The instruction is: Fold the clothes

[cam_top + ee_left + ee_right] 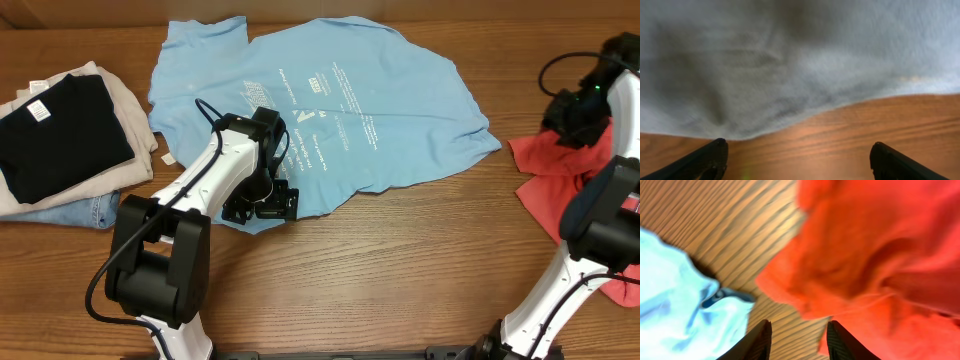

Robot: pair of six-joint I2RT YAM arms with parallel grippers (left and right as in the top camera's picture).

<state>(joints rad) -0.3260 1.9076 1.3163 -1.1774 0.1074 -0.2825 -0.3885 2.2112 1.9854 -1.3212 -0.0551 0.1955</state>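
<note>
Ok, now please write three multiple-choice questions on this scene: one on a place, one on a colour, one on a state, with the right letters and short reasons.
1. Where on the table does the red T-shirt lie? A. the middle B. the left end C. the right end
2. What colour is the top garment of the folded stack? A. white B. black C. green
3. How is the left gripper? A. open, holding nothing B. shut on cloth C. shut on nothing
Answers: 1 C, overhead it lies at the right end. 2 B, a black piece tops the beige one. 3 A, its fingers stand wide apart, bare wood between them.
</note>
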